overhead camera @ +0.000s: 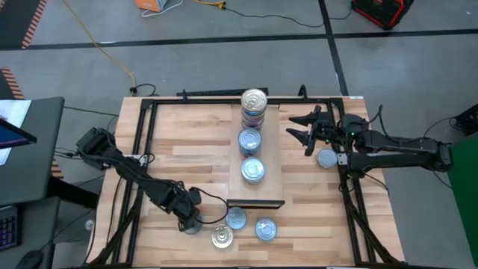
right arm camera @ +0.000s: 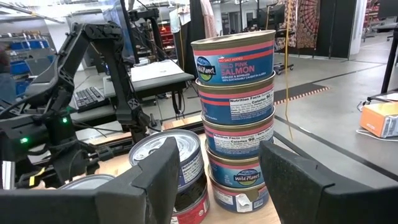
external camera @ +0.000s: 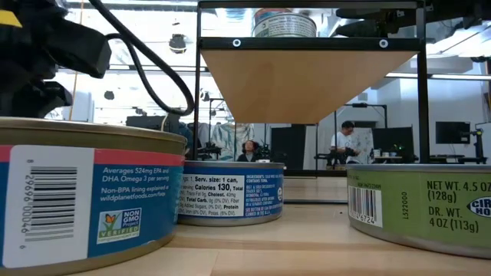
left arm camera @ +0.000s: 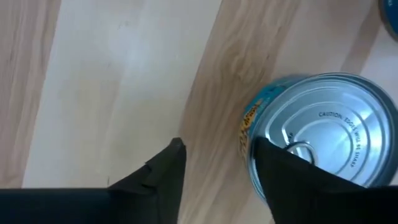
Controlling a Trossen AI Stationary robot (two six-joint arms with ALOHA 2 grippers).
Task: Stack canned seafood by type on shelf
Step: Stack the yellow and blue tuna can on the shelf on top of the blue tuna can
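The shelf (overhead camera: 269, 161) is a light-wood board down the table's middle. On it stand a stack of several blue-and-pink salmon cans (right arm camera: 239, 118) at its far end and a shorter stack and one single can (overhead camera: 249, 140) (overhead camera: 253, 170). My left gripper (overhead camera: 190, 221) points down near the table's near edge, open over a blue-walled can with a silver pull-tab top (left arm camera: 323, 130). Bare wood shows between its fingers. My right gripper (right arm camera: 214, 180) hangs level and open at the far right, facing the stack and touching nothing. My left gripper comes from above, pointing down. One finger (left arm camera: 283, 171) stands over the can's top just inside its rim (left arm camera: 252, 134), and the other finger (left arm camera: 165, 171) stands outside over the bare table. Whether either finger touches the can, I cannot tell.
Three loose cans lie near the shelf's near end (overhead camera: 237, 218) (overhead camera: 222, 237) (overhead camera: 266, 229), close to my left gripper. Another can (overhead camera: 326, 158) sits by the right arm. A black frame (overhead camera: 142, 142) borders the tabletop. In the low view, cans (external camera: 84, 199) (external camera: 422, 207) stand close in front.
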